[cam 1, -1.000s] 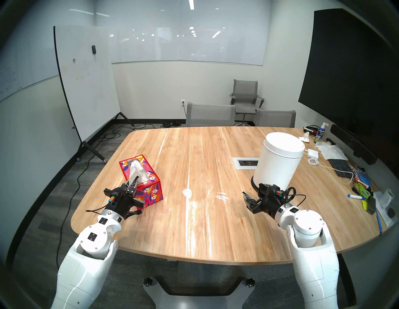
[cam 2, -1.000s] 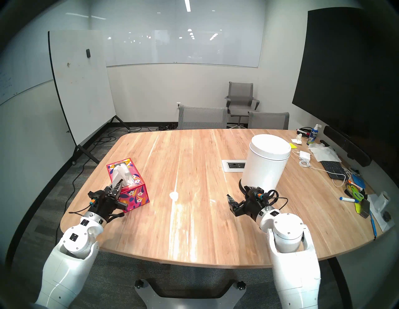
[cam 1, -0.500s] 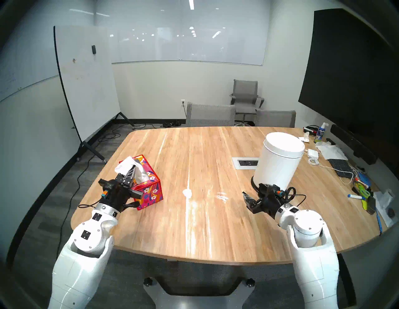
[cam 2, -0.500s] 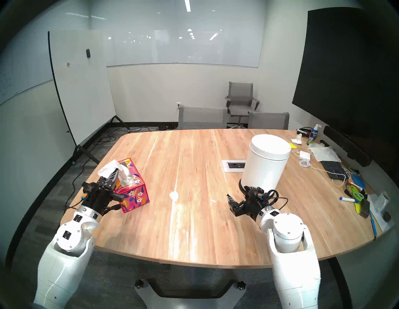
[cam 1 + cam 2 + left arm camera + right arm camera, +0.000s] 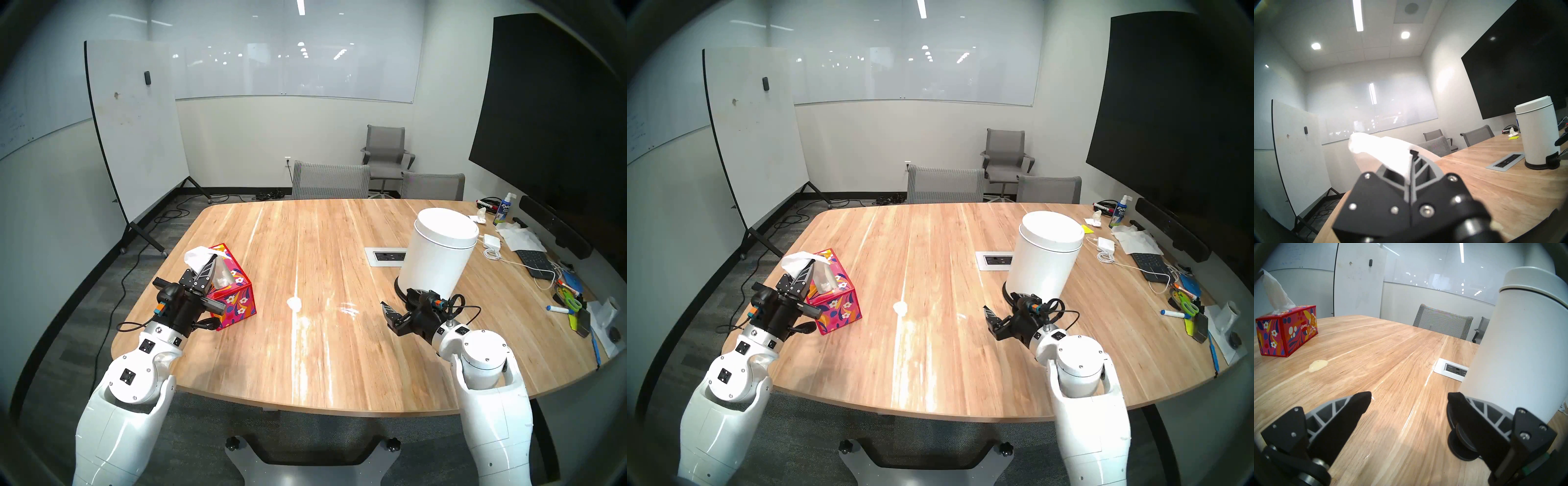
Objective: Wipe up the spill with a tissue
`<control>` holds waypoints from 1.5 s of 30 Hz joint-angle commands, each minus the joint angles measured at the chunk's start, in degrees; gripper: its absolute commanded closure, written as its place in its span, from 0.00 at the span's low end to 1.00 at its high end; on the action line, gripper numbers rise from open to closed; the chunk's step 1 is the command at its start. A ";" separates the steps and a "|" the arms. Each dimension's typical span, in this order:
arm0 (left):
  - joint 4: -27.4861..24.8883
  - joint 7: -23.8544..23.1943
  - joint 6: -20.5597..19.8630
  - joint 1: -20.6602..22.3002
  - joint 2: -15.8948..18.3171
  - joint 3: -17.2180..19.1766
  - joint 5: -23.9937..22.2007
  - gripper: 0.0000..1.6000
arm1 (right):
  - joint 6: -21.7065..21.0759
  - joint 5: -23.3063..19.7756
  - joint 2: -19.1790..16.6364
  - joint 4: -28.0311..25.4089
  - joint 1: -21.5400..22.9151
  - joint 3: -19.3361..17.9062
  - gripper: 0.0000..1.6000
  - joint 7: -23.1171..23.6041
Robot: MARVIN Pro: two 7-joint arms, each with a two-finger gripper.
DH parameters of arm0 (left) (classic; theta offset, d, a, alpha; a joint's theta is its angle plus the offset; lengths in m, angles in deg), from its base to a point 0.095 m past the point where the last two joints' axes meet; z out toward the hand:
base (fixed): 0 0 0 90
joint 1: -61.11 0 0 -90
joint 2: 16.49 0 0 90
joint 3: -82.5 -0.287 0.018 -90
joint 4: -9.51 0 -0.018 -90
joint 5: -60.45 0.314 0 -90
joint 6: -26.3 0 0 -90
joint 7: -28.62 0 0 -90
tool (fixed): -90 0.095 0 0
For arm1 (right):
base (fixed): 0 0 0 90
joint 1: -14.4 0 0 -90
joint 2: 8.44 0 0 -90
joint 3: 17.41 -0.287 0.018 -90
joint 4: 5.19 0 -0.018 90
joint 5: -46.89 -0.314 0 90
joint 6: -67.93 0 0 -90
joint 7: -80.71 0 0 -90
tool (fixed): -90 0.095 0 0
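Note:
My left gripper [image 5: 211, 264] is shut on a white crumpled tissue [image 5: 197, 256], held just above the near left end of the red floral tissue box [image 5: 235, 292]. In the left wrist view the tissue [image 5: 1383, 149] drapes over the closed fingertips. A whitish spill [image 5: 294, 303] lies mid-table, with a thin glossy patch [image 5: 349, 309] to its right. The right wrist view shows the spill [image 5: 1318, 365] ahead and to the left. My right gripper [image 5: 400, 302] hovers open and empty near the base of the white bin [image 5: 437, 251].
The held tissue [image 5: 222, 275] still reaches down into the box. A power outlet plate [image 5: 386, 256] is set into the wooden table [image 5: 305, 373] beside the bin. Markers, scissors, a keyboard and cables clutter the far right edge [image 5: 563, 295]. Grey chairs [image 5: 330, 180] stand behind the table.
The left gripper has risen and drawn back to the left, pulling the tissue up out of the box slot. The right arm has stayed still.

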 commanded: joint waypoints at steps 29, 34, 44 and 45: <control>-8.23 -3.91 8.45 -2.80 -0.03 0.05 1.01 1.00 | 0.11 0.00 -0.11 -1.14 0.42 0.07 0.00 0.08; -9.39 -4.42 8.65 -2.95 0.06 0.16 1.02 1.00 | 0.09 0.00 -0.11 -1.16 0.41 0.07 0.00 0.09; -9.88 -6.14 12.41 -6.13 0.27 0.75 1.27 1.00 | 0.08 0.01 -0.11 -1.18 0.40 0.07 0.00 0.09; -9.64 -6.64 13.80 -6.76 0.37 0.66 1.65 1.00 | 0.08 0.00 -0.11 -1.17 0.40 0.07 0.00 0.09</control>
